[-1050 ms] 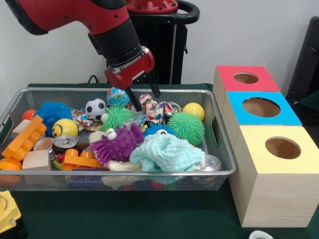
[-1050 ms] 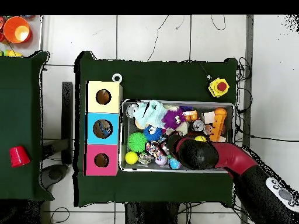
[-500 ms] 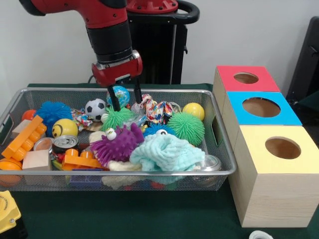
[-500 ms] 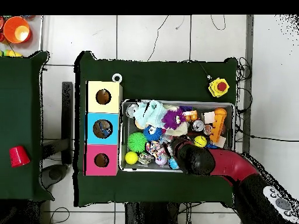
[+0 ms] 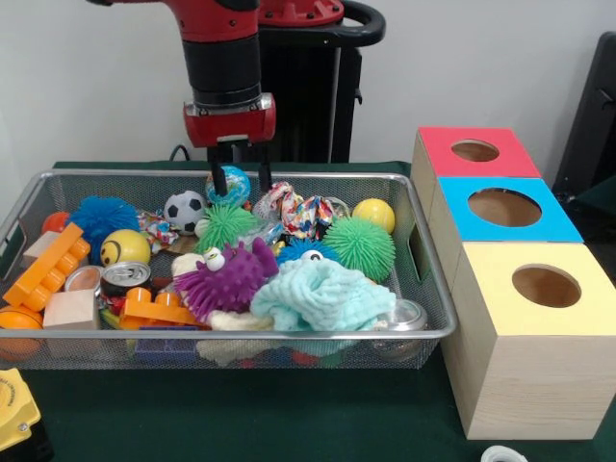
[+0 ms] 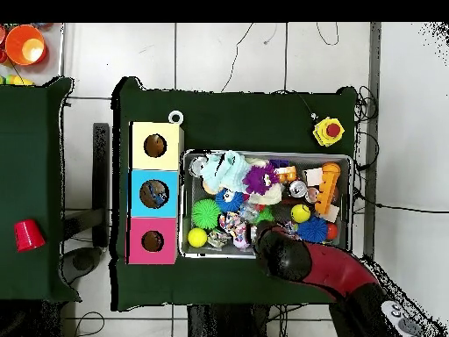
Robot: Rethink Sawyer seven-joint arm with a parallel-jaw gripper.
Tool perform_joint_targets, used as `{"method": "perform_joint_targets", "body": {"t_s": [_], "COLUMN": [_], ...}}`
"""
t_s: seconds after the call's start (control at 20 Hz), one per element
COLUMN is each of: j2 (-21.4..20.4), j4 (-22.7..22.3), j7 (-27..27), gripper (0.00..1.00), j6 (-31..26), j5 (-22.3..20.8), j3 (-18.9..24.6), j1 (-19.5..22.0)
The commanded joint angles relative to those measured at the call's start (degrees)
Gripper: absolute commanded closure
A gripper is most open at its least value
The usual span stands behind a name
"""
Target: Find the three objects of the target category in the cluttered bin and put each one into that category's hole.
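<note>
Globe-print ball [image 5: 230, 183] sits at the bin's [image 5: 423, 289] back wall, behind the left fingertip of the gripper [image 5: 237, 179], whose fingers are spread but don't straddle it, empty; round, no long axis, so a straight drop should do once the gripper is over it.

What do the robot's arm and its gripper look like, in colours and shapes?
The arm is a thick round tube, red above with a black cylindrical wrist section. Below it sits a red block-shaped hand piece, and the gripper has two thin black fingers. No cables show, but the arm has a white patch with grey round marks.
</note>
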State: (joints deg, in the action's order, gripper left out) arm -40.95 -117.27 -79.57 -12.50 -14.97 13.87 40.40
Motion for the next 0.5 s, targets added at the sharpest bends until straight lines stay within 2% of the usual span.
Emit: {"method": "perform_joint_targets", "body": {"t_s": [0.05,0.15,0.3,0.4,0.5], "j2": [-2.0,-2.0,-1.2,0.8,1.9], "j4": [-7.6,-8.0,-5.7,-1.0,3.7], "j7": [-23.3,-25.7,-28.1,-29.0,-28.5], "gripper": [0.0,0.0,0.0,0.0,0.0], "j6": [7.6,9.2,10.0,9.1,6.5], "j5": [6.5,8.5,11.9,14.5,16.4], "j3": [-9.2,-10.4,-12.6,-16.3,-17.8], "j1": [-6.0,-8.5,-12.2,-16.4,-18.9]}}
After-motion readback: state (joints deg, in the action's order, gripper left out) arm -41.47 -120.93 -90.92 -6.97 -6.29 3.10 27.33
